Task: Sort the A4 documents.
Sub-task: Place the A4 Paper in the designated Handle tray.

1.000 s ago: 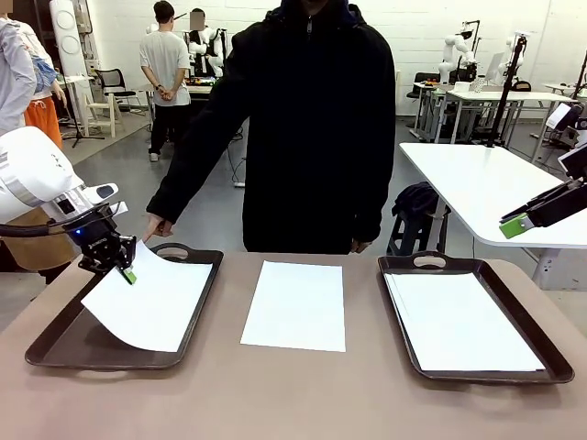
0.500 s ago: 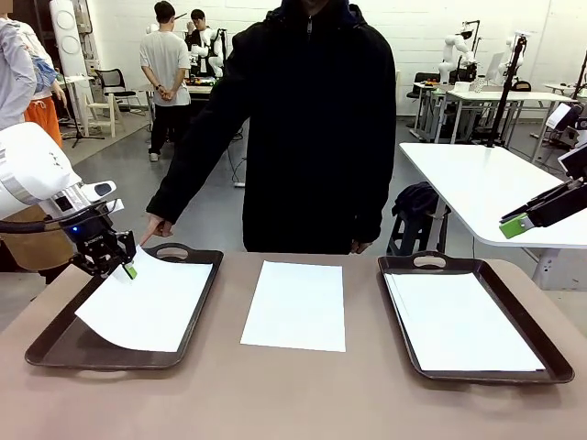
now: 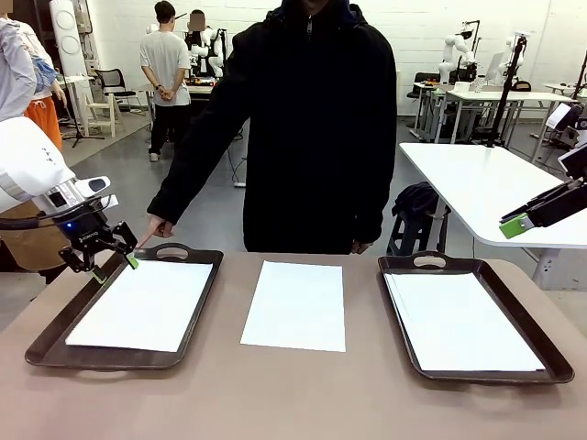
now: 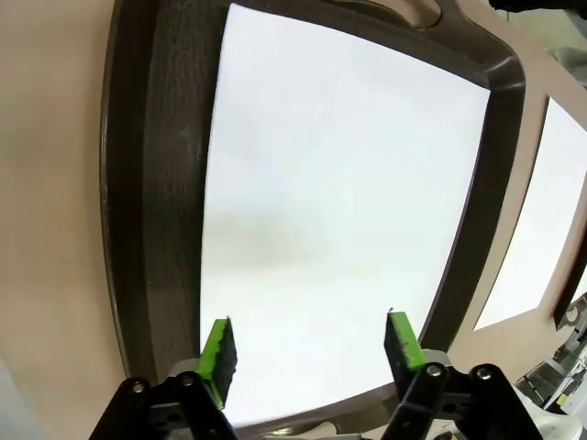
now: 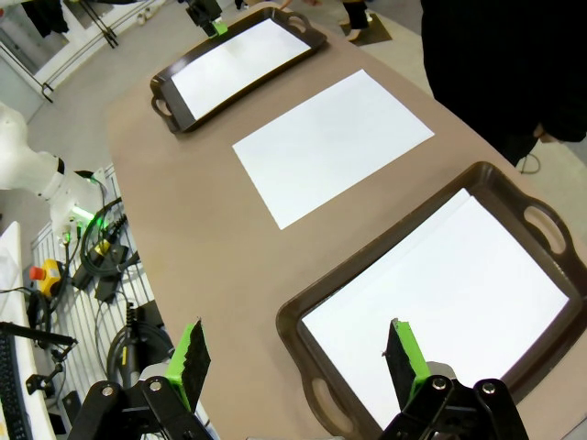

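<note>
Three white A4 documents are in sight. One sheet (image 3: 142, 304) (image 4: 339, 211) lies flat in the left dark tray (image 3: 64, 335). My left gripper (image 3: 108, 264) (image 4: 312, 346) hovers open just above that tray's far left corner, holding nothing. Another sheet (image 3: 295, 304) (image 5: 332, 142) lies on the bare table in the middle. A stack of paper (image 3: 463, 321) (image 5: 449, 298) fills the right tray (image 3: 541, 339). My right gripper (image 3: 515, 225) (image 5: 298, 357) hangs open, high off the table's right side, nothing between its fingers.
A person in a black hoodie (image 3: 312, 128) stands at the far edge, one hand (image 3: 156, 227) pointing at the left tray's handle. A white table (image 3: 486, 183) stands behind on the right. Cables and an emergency stop box (image 5: 50, 270) lie on a slatted metal stand beside the table.
My left gripper opened and let go of the sheet, which dropped flat into the left tray. The gripper drew slightly left and up. The right arm stayed put.
</note>
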{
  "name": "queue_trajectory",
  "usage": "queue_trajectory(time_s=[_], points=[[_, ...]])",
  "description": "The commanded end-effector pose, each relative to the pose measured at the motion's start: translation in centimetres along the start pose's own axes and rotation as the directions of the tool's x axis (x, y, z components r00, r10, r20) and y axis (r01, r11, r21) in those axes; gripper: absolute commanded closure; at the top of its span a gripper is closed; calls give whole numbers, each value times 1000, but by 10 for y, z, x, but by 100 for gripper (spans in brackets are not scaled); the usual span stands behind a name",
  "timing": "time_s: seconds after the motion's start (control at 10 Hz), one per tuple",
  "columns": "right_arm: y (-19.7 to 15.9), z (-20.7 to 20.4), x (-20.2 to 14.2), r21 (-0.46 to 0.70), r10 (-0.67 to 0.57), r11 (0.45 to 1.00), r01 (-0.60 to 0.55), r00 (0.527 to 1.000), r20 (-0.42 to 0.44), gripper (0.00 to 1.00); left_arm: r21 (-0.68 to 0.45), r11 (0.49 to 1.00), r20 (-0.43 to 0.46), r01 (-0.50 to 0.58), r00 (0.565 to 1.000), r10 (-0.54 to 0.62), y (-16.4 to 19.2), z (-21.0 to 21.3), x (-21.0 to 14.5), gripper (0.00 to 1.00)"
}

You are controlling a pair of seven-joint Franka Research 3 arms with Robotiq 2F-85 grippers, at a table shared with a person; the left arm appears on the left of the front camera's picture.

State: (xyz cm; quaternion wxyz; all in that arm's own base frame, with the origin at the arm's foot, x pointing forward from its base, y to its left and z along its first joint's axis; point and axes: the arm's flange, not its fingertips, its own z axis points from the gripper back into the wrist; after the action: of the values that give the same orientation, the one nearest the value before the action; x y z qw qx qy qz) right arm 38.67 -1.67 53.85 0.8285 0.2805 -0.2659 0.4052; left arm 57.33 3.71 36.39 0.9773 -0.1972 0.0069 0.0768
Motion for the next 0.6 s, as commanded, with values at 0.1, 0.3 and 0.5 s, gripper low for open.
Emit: queue_trajectory(time_s=[0.1,0.3,0.5], points=[[0,-2,0,5,2,1000,-2,1000,2,0,-15,998,18,-60,998,60,1,1,-12,0],[0,-2,0,5,2,1000,-2,1000,2,0,-9,1000,6,-11,1000,11,0,1,0,0],[0,-2,0,5,2,1000,-2,1000,2,0,-9,1000,6,-11,1000,11,0,1,0,0]])
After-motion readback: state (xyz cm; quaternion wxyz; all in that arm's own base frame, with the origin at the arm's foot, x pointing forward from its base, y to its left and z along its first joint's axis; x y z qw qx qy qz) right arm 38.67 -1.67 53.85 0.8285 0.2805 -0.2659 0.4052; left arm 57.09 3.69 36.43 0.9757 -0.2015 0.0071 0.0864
